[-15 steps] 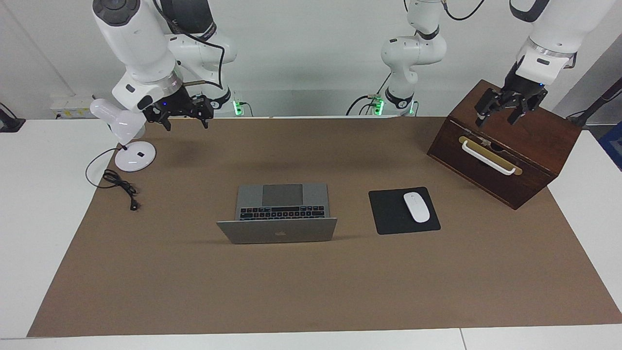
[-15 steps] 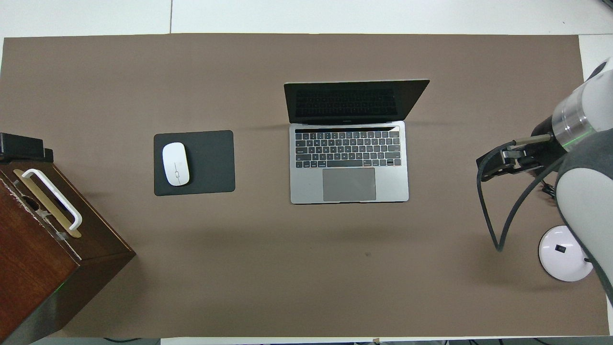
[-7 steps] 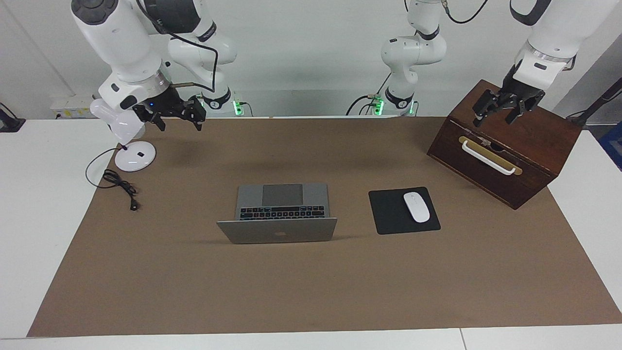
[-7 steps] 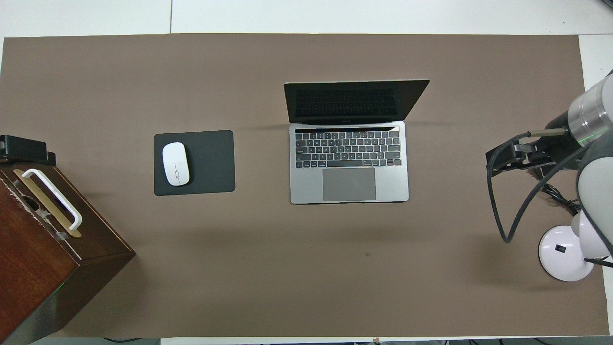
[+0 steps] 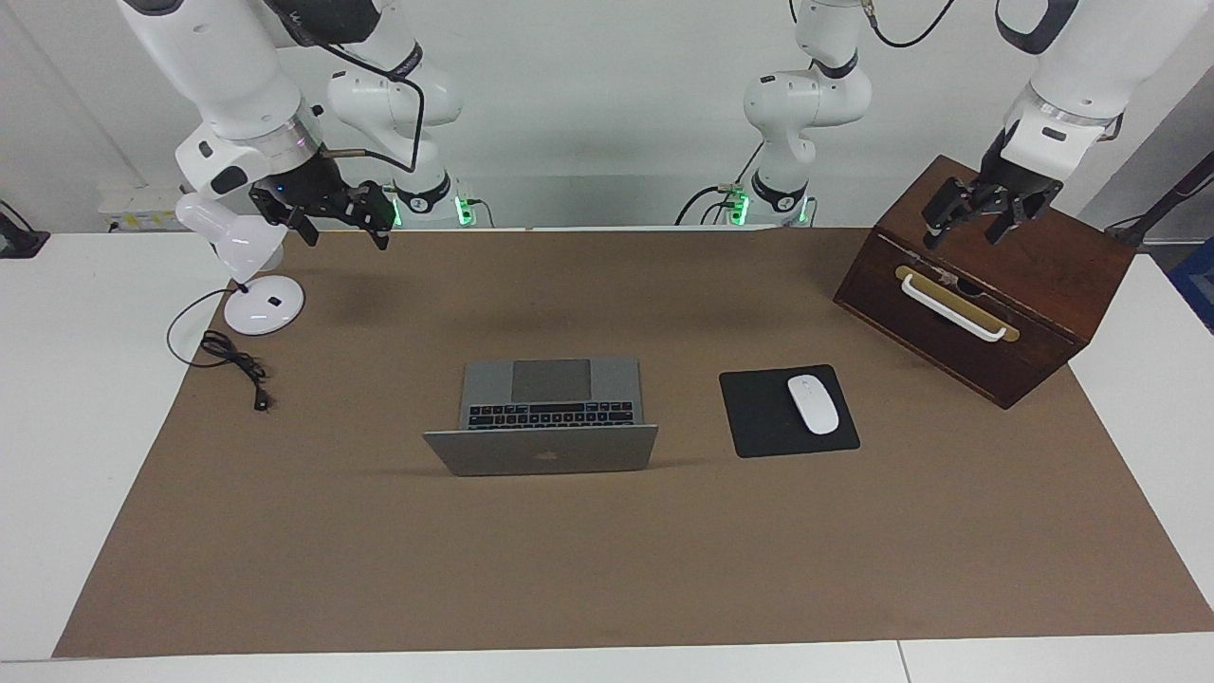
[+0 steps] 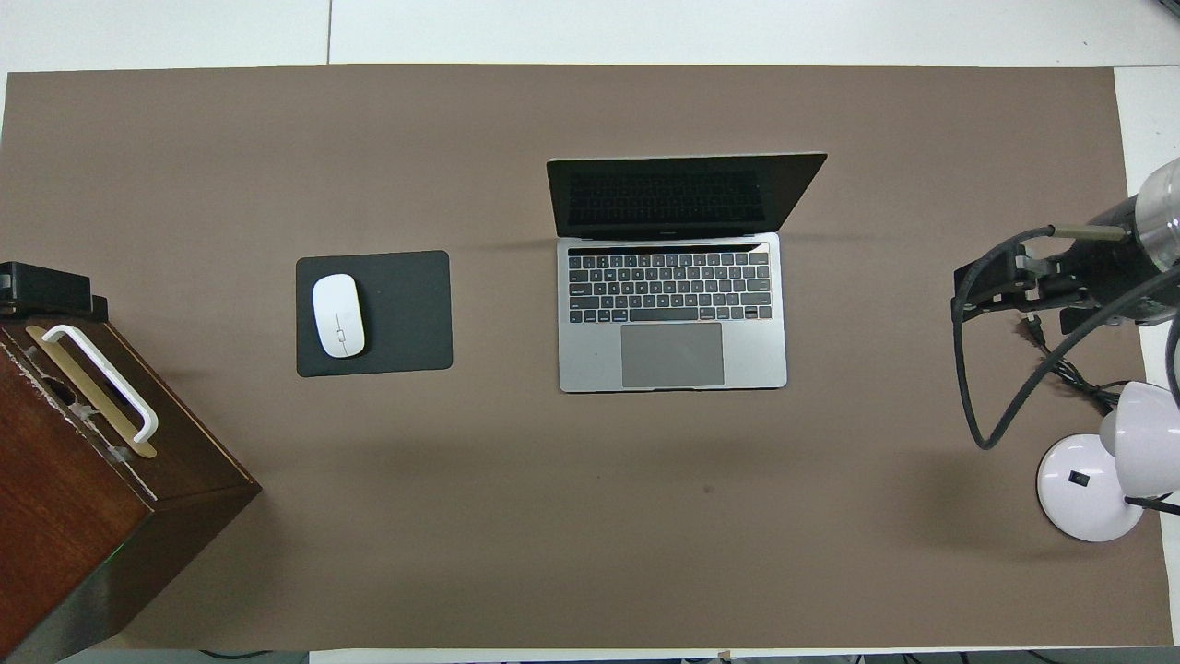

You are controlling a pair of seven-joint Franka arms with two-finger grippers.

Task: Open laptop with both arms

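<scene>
Laptop [image 5: 550, 417] sitting mid-table, mouse [image 5: 813, 404] lying on its pad [image 5: 759, 417] beside it toward the left arm's end, lamp [image 5: 248, 275] standing toward the right arm's end.

No words or numbers can be read; the thin silver-grey aluminium laptop [image 5: 542, 449] bears what looks like an apple logo [image 5: 545, 456] on its lid.

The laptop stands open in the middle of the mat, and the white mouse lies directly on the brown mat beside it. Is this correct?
Not fully. The laptop is open, but the white mouse lies on the black mouse pad, not directly on the brown mat. The overhead view shows this plainly.
</scene>
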